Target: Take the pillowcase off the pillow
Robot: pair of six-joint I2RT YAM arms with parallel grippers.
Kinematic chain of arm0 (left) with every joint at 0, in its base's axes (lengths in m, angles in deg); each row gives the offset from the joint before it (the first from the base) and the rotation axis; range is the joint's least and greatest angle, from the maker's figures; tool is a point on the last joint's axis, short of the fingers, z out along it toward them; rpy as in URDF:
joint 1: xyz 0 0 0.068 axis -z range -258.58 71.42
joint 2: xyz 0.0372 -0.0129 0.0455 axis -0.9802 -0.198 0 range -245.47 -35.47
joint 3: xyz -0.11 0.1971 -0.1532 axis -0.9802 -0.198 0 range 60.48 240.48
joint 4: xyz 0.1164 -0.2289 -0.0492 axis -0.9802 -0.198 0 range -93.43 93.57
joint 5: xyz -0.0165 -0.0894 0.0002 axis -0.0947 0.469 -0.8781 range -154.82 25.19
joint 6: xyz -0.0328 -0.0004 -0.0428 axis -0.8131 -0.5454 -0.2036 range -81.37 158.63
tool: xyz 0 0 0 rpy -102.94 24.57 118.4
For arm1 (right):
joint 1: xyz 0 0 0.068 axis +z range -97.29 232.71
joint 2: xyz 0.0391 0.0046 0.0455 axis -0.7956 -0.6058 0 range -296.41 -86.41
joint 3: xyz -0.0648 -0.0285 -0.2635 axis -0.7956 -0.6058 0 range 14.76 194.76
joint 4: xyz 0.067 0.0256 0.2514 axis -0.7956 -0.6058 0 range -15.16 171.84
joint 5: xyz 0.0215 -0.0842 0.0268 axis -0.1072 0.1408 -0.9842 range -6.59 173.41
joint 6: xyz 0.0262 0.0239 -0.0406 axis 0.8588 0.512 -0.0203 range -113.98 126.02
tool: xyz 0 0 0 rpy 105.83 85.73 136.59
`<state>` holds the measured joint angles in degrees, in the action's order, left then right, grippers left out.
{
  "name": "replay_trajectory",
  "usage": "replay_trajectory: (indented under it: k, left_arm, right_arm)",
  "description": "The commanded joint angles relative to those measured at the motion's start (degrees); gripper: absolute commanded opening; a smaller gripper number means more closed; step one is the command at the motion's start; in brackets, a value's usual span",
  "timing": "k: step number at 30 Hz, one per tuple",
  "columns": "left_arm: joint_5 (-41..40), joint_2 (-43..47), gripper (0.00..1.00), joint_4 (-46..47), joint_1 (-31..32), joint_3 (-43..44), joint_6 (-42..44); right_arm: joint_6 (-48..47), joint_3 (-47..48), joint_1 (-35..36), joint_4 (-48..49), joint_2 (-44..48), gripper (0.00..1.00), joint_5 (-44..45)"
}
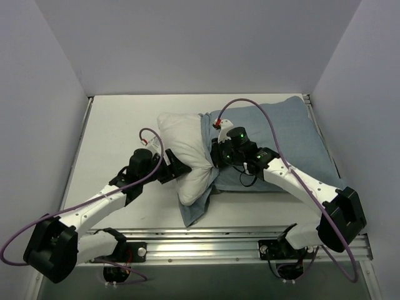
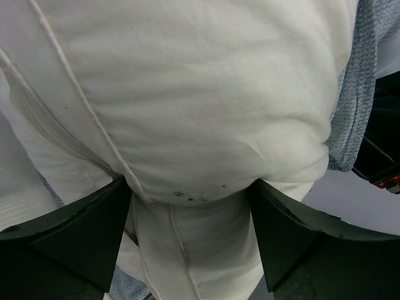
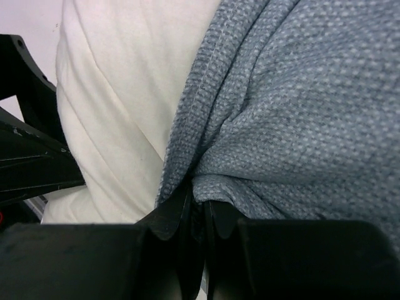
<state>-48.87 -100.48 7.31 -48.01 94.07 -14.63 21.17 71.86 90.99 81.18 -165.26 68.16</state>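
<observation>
Left gripper (image 2: 190, 212): jaws part-way apart and clamped on a bunched waist of the pillow (image 2: 187, 94). White stuffing bulges above the two dark fingers (image 2: 94, 231).
Left arm (image 1: 100, 206): rises from its base at the near-left corner and reaches diagonally forward and to the right. The forearm is low over the table (image 1: 119, 125), and the wrist meets the pillow's left side.
Right gripper (image 3: 197, 219): jaws almost together, pinching a fold at the hemmed edge of the pillowcase (image 3: 300, 112).
Right arm (image 1: 300, 181): elbow out near the right edge, forearm running back leftward over the cover. The wrist is bent down at the cover's left edge, opposite the left gripper, with the squeezed pillow between them.
Pillow: mid-table. The bare white part sticks out to the left of the cover and is narrowed where it is gripped.
Pillowcase: light blue-grey face up, spread toward the far right. A strip of it lies under the pillow's near end.
Purple cables (image 1: 262, 115): one loops above each wrist.
</observation>
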Motion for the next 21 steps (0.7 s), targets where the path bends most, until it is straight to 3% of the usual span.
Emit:
replay_trajectory:
  k: [1,3,4,6,7,10,14,15,18,21]
  left_arm:
    - [0.41,-2.39,0.78,7.59,2.39,0.25,-1.33]
    - [-0.03,-3.80,0.67,8.64,3.00,0.52,-1.50]
    - [-0.21,-4.24,0.53,10.21,3.18,0.61,-1.68]
    - [-0.65,-5.38,0.37,11.98,3.71,0.43,-2.38]
    - [-0.83,-5.65,0.20,13.55,4.15,0.52,-2.47]
    - [-1.18,-6.62,0.03,15.67,4.67,0.78,-2.82]
    - [-3.19,-4.26,0.02,14.89,4.85,1.65,-1.94]
    - [-3.64,-3.72,0.02,14.01,4.85,2.27,-0.98]
    - [-5.04,-1.97,0.02,9.01,5.12,5.35,1.39]
    - [-6.45,-0.47,0.02,4.96,5.82,8.15,3.41]
  right_arm:
    - [1.09,-1.90,0.04,-1.70,2.38,0.00,5.57]
    - [2.15,-2.43,0.04,-1.88,4.75,0.00,5.93]
    - [2.59,-2.69,0.04,-2.06,5.37,0.00,6.19]
    - [3.91,-2.87,0.04,-3.11,7.21,0.01,7.68]
    - [4.35,-2.79,0.04,-4.33,7.74,0.04,8.21]
    - [5.23,-2.00,0.04,-7.49,10.29,0.14,11.02]
    - [5.59,0.11,0.30,-11.98,15.81,0.40,15.07]
    - [5.41,0.55,0.48,-12.69,16.79,0.52,17.33]
    - [4.62,1.96,1.88,-16.28,19.08,0.65,21.39]
    - [4.62,2.75,5.04,-17.35,19.09,0.68,25.52]
